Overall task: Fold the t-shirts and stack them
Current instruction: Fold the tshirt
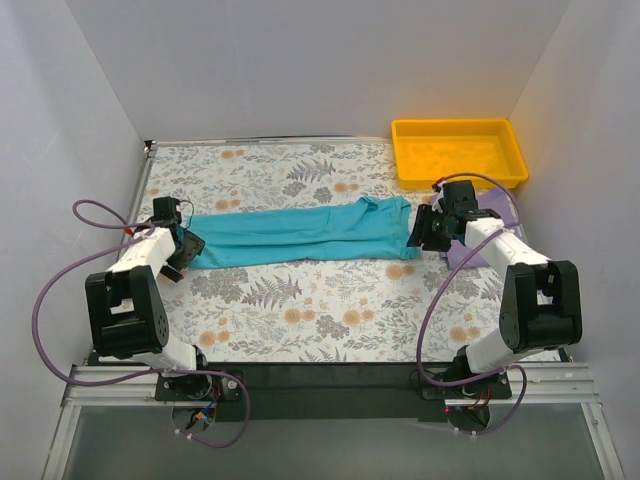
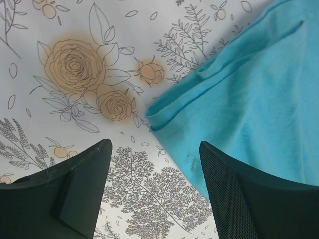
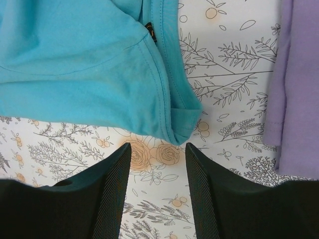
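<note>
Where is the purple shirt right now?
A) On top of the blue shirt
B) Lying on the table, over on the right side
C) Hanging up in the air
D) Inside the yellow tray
B: the purple shirt lies on the flowery table at its right side, with bare table between it and the blue shirt, and it is outside the yellow tray.

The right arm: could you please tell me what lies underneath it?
A lavender t-shirt lies on the floral table beneath the right arm; only its edges show from above. The arm hides its middle, so its fold cannot be judged.
</note>
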